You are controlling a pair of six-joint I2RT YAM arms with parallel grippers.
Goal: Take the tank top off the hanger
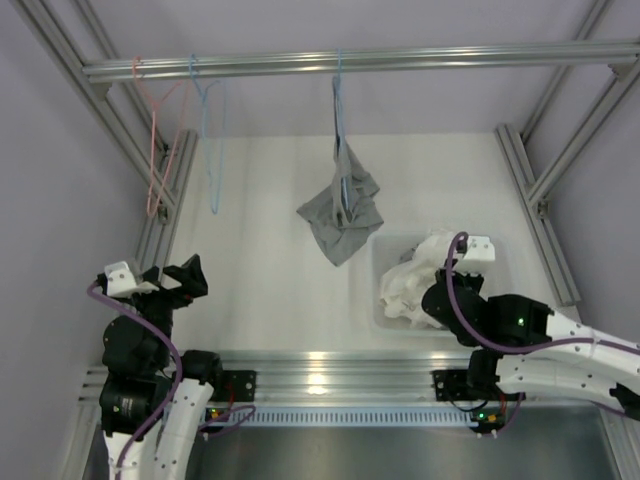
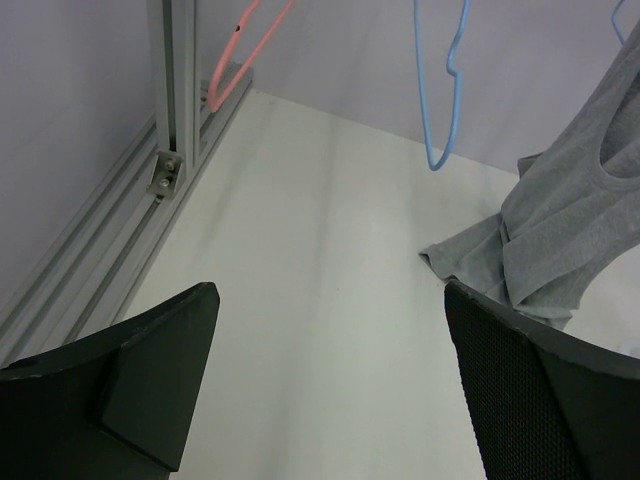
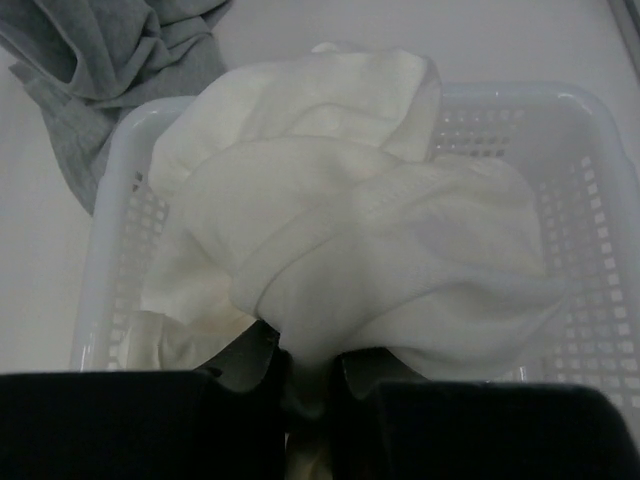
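Tank top (image 1: 342, 215), the gray one, can be seen from above still hung on the blue hanger (image 1: 340, 100), its hem slumped onto the table (image 1: 260, 200). The left gripper (image 1: 183, 283) is parked well apart from it. From the left wrist, the jaws are shown spread wide with nothing between them, the tank top off to the right. From the right wrist, the right gripper (image 3: 305, 375) is pinched narrow on a white cloth (image 3: 350, 230) over the basket (image 3: 590, 110). The fabric is probably light and floppy, so a strap near the hanger's shoulder is likely best grabbed.
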